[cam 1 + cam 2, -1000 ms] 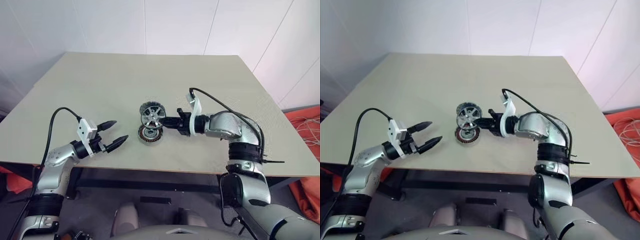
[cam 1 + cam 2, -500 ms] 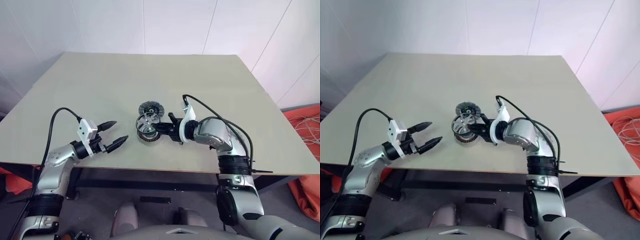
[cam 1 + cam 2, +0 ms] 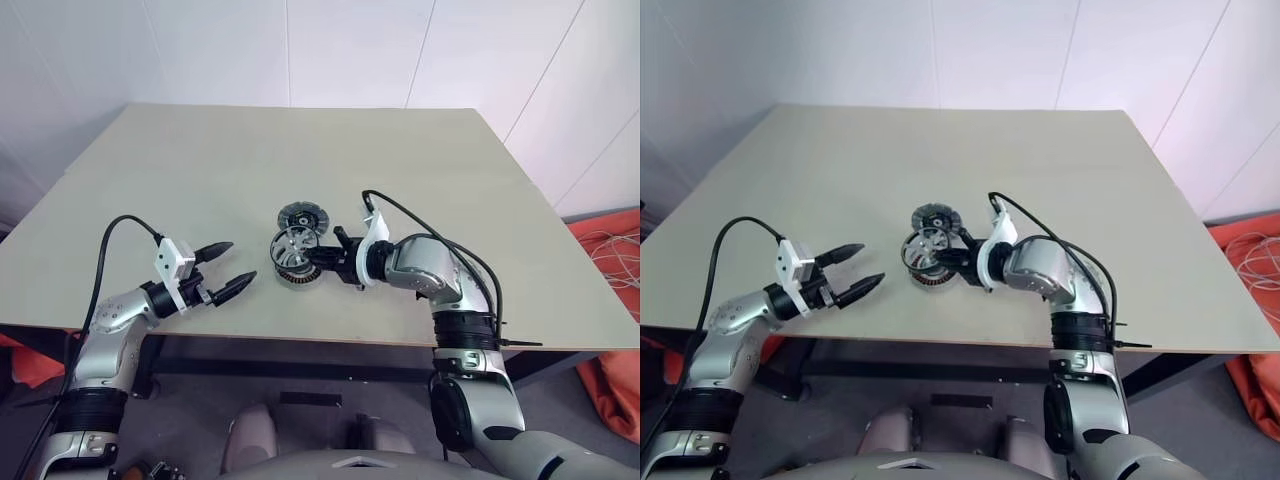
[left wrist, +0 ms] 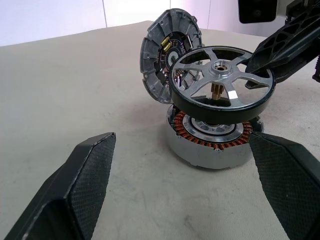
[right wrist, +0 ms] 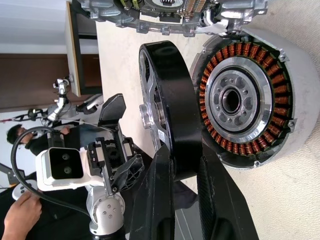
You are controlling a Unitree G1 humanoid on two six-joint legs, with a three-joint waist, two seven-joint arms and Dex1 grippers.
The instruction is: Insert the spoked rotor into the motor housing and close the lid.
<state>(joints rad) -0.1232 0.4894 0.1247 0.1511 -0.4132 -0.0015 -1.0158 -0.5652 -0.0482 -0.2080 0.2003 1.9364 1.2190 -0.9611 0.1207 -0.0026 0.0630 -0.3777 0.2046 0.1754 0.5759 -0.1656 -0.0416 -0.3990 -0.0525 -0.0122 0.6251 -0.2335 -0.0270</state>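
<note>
Overhead, silver six-spoked rotor (image 4: 222,80), black-rimmed

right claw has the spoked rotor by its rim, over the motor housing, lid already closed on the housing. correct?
One thing is wrong: the lid is not on the motor housing. The left wrist view shows it propped on edge behind the housing, whose copper windings are still uncovered. The rest holds: the right claw grips the spoked rotor by its rim, over the housing.
</note>
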